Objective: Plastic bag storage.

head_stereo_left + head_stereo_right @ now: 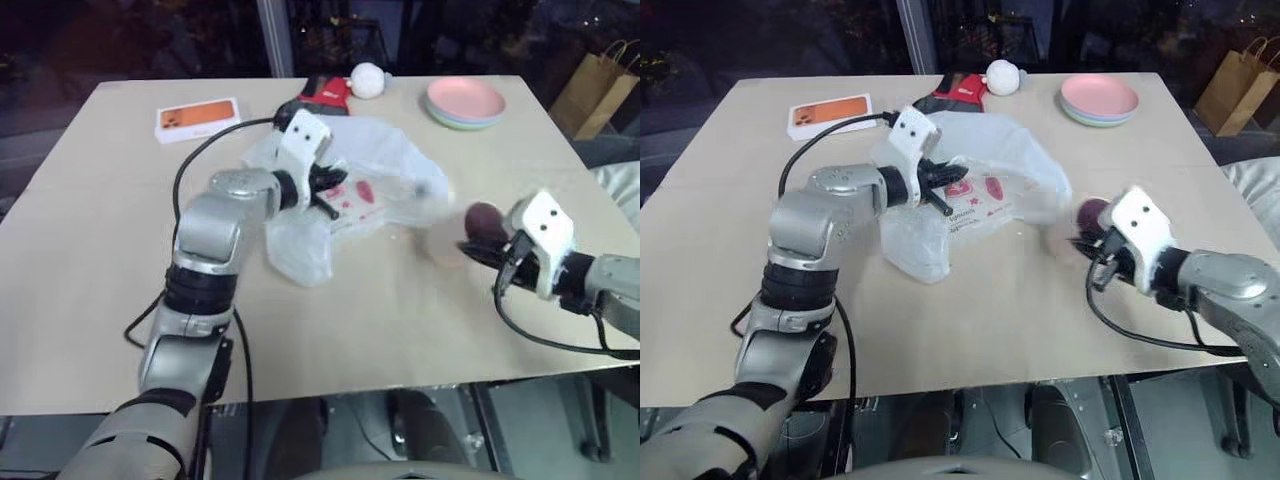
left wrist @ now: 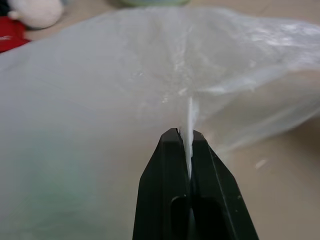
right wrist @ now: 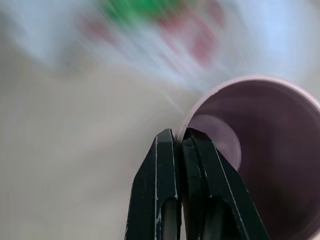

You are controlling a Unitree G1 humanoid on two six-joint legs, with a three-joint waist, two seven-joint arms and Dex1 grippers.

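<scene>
While the left tool [image 2: 185, 137] pinches a fold of the plastic bag [image 1: 375, 190] above the worktop [image 1: 100, 250], the right tool [image 3: 180, 135], clamped on the purple cup's [image 3: 260, 155] rim, should put the cup into the bag.

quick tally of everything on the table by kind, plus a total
plastic bag: 1
cup: 1
stack of plates: 1
orange box: 1
red item: 1
white ball: 1
total: 6
</scene>
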